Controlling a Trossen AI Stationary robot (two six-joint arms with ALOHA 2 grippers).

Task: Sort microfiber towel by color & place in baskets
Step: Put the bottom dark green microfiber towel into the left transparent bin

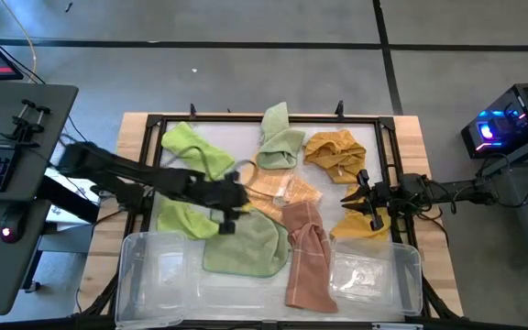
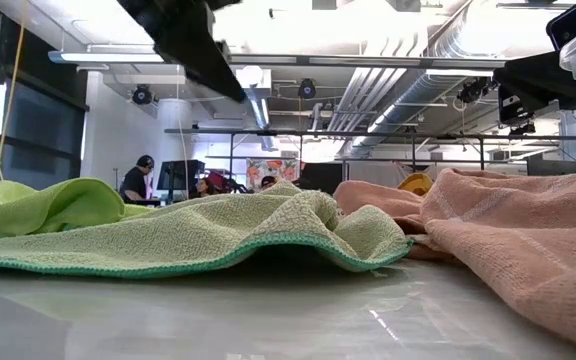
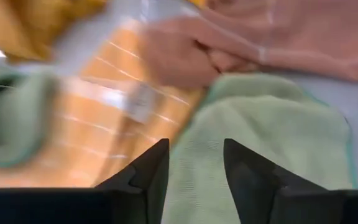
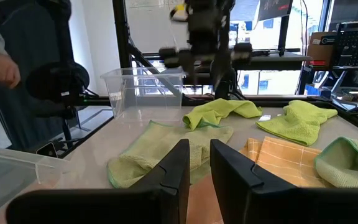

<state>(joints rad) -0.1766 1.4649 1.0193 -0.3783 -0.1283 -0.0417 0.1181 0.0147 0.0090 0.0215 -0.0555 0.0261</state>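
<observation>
While the left gripper [image 1: 234, 200] is hovering over the middle of the white work surface [image 1: 227, 137], its fingers [image 3: 151, 171] are standing apart with nothing between them, above a light green towel [image 1: 246, 243] that is lying against an orange striped towel [image 1: 278, 191]; the right gripper [image 1: 360, 199] is sitting at the right side above a mustard towel [image 1: 360, 225], fingers [image 4: 173, 165] nearly together with a narrow gap, gripping nothing; a pink towel [image 1: 308, 257] is draping between the two clear baskets, left basket [image 1: 154, 270] and right basket [image 1: 379, 275], both along the near edge; more green towels [image 1: 191, 147] and another mustard towel [image 1: 337, 151] are lying farther back; a person [image 2: 136, 180] is standing in the room behind.
</observation>
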